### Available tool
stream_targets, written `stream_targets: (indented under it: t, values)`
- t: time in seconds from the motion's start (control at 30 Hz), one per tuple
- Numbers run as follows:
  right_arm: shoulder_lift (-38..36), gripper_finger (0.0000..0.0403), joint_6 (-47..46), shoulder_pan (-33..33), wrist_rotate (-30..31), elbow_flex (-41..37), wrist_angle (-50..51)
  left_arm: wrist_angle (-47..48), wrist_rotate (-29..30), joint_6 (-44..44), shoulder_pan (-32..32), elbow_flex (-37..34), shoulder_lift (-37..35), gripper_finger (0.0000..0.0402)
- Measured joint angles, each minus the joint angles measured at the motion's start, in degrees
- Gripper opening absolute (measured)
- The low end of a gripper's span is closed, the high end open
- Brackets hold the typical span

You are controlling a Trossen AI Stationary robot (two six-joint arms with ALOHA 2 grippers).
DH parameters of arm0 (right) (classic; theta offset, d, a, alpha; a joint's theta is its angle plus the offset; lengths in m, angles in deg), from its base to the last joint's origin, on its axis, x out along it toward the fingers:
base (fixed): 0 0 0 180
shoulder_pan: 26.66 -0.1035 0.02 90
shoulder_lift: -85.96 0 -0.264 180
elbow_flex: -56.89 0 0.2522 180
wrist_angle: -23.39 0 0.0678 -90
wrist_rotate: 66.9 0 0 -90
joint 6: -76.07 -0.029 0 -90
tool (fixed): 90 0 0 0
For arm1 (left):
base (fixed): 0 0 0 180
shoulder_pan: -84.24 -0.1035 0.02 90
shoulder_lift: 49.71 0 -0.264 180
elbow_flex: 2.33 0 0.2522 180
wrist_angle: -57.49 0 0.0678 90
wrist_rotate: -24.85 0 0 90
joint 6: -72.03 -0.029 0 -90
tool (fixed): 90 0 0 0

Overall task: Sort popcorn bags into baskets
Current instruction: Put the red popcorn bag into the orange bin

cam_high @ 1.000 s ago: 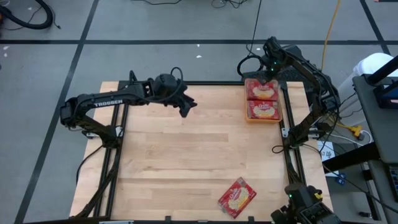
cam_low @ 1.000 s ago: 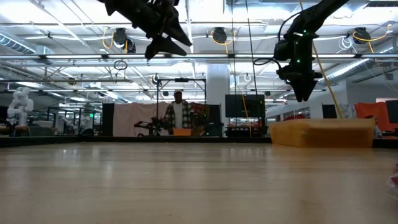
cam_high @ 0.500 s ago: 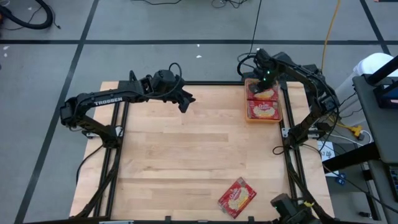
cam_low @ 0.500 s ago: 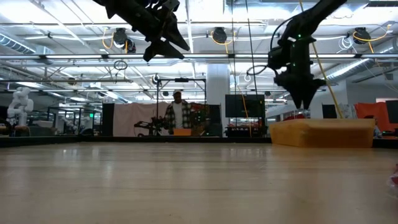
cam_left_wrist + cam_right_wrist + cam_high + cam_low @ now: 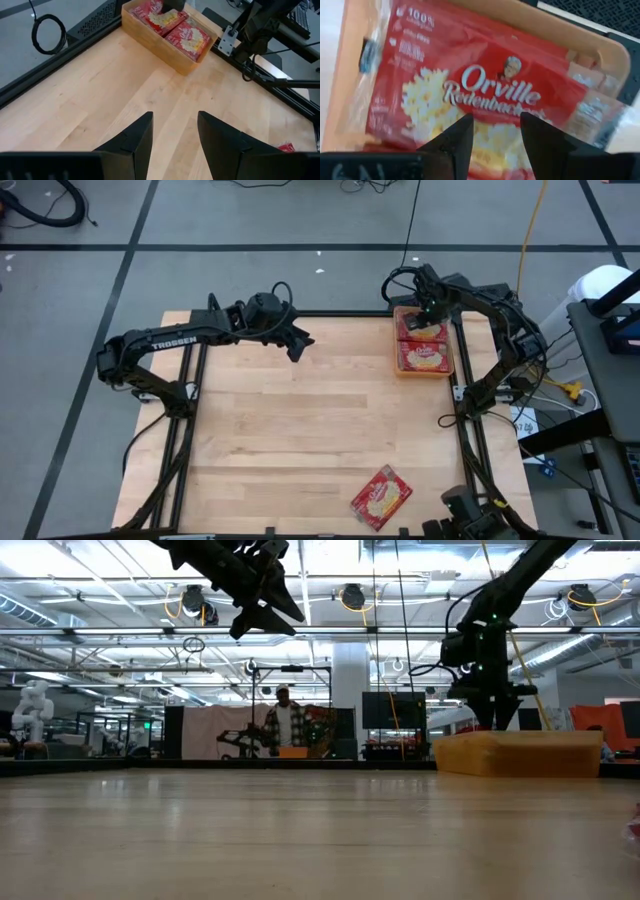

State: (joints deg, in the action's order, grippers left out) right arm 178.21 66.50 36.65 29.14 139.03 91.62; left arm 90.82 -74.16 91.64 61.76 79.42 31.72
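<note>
Loose popcorn bag (image 5: 381, 497) lies at table's 5 o'clock, long axis diagonal; right gripper (image 5: 425, 315), fingers parted and empty over basket (image 5: 397, 340), is nearer.

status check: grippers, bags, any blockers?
Right gripper open, low over basket. Left gripper open, parked mid-air. Packets in basket; one popcorn bag left at near edge. No obstructions.

Overhead looks straight down, low looks level; both share the basket (image 5: 424, 346).
</note>
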Motion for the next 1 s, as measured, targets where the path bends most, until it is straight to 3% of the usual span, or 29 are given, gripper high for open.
stream_targets:
  t: [0.43, 0.8, 1.0]
  values:
    - [0.0, 0.0153, 6.4, 0.9, -0.3, -3.1, -13.3, 0.0, 0.0, -0.2, 0.0, 0.0, 0.0, 0.0156]
    - [-3.8, 0.0153, 4.2, -0.4, -2.1, -2.6, -12.2, 0.4, -0.1, 3.6, 0.4, 0.0, 0.0, 0.0156]
    - [-11.7, 0.0153, -0.3, -4.4, -11.7, -2.5, -9.1, 0.5, 0.1, 3.3, 3.0, 0.0, 0.0, 0.0157]
